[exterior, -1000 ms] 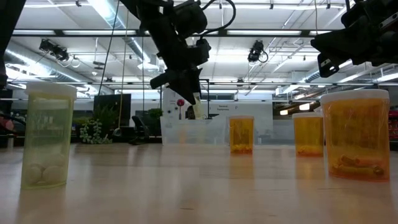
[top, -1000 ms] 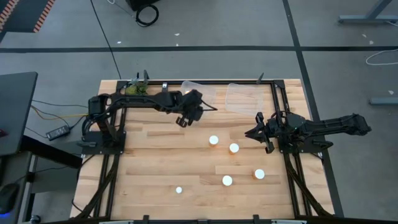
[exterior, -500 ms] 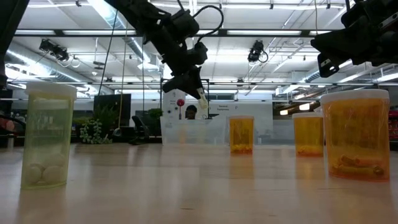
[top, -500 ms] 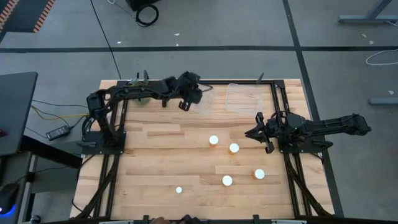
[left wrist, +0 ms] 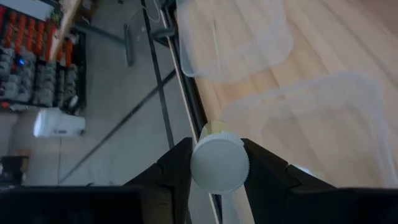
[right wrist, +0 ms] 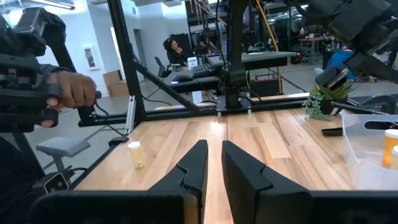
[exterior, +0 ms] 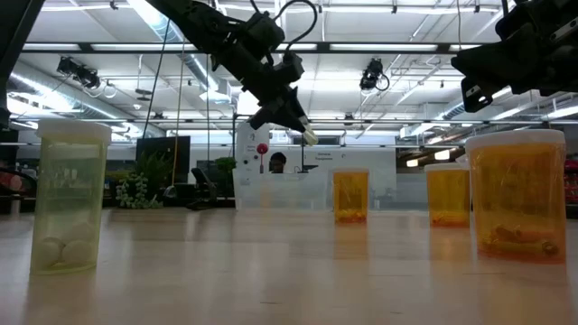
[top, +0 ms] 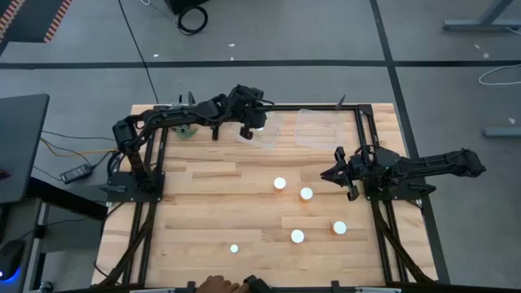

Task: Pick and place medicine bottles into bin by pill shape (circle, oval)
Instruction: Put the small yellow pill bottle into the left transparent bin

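While left fingers (left wrist: 186, 180) clamp one bottle (left wrist: 219, 163) over two bins (top: 319, 128), right fingers (right wrist: 199, 163) shut, empty, five bottles (top: 306, 194) on table (top: 195, 212).

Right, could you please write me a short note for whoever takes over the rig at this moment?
Left end effector: shut on a white-capped bottle, raised over the clear bins at the table's far edge.
Right end effector: shut, empty, at the table's right side.
Done: at least one binned bottle shows.
Left: release the held one, then sort the five standing bottles.
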Motion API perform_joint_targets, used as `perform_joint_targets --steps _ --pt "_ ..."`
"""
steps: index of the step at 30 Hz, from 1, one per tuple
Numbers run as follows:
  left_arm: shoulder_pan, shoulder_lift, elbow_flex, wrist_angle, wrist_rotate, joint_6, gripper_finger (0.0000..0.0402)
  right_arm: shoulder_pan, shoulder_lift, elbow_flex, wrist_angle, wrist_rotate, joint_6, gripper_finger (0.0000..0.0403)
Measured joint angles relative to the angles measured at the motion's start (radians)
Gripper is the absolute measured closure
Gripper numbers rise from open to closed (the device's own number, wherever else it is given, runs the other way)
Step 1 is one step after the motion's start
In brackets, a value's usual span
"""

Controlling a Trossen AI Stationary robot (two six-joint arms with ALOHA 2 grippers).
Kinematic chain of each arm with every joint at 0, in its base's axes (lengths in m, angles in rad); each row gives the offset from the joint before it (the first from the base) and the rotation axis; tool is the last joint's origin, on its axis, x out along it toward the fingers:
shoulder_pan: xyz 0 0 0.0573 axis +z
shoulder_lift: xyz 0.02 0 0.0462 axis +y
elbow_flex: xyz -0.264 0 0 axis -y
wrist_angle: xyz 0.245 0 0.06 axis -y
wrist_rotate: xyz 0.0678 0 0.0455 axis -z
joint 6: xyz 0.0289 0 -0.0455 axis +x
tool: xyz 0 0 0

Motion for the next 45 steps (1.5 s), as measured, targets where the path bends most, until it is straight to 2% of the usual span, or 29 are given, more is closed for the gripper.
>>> perform_joint_targets --steps 5,16,26,34,45 --pt "0.001 0.000 0.000 0.038 0.037 0.003 0.0271 0.000 0.000 0.000 0.000 0.000 0.000 0.0349" --pt "0.020 0.000 0.019 0.016 0.134 -0.044 0.0275 0.000 0.000 0.000 0.000 0.000 0.000 0.0349" --pt "0.028 0.097 0.224 0.001 0.228 -0.050 0.0273 0.000 0.000 0.000 0.000 0.000 0.000 0.0349" --pt "0.043 0.200 0.381 -0.199 0.232 -0.121 0.0270 0.000 0.000 0.000 0.000 0.000 0.000 0.0349" --pt "0.054 0.213 0.390 -0.396 0.227 -0.253 0.0272 0.000 0.000 0.000 0.000 0.000 0.000 0.0349"
